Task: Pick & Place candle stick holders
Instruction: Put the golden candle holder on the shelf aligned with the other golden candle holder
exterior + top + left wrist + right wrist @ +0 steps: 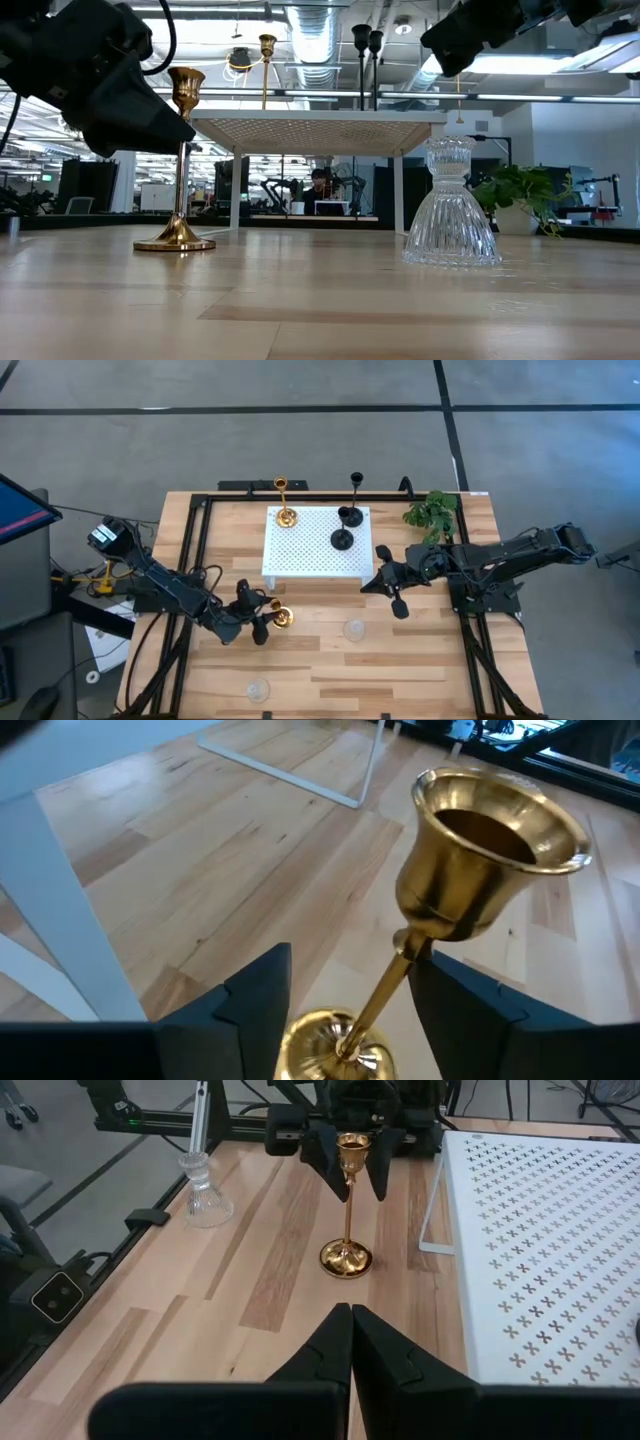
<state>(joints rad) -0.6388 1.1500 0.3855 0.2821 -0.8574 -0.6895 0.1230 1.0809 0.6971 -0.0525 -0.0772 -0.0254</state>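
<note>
- The left gripper (262, 622) sits on the table in front of the white platform (300, 565), near its front-left corner, with its jaws spread on either side of a gold candlestick (284, 618).
- In the left wrist view the two fingers (255, 995) flank the thin stem with a gap on each side, so the grip is released and not clamping.
- That gold candlestick stands upright on the wooden table (420, 660), base flat, stem vertical, cup level with the gripper; it is between the open jaws of the left gripper.
- The left arm is clearly the nearer one; the right gripper (392, 595) hangs clenched and empty near the platform's front-right corner, pointing across at the gold piece.
- On the platform: a second gold candlestick (287, 515) at its back-left and two black candlesticks (343, 538) toward its back-right.
- Not on the platform: one glass holder (354, 628) just in front of it, another glass holder (258, 688) further forward by the table's near edge.
- A green plant (432, 512) stands to the platform's right.
</note>
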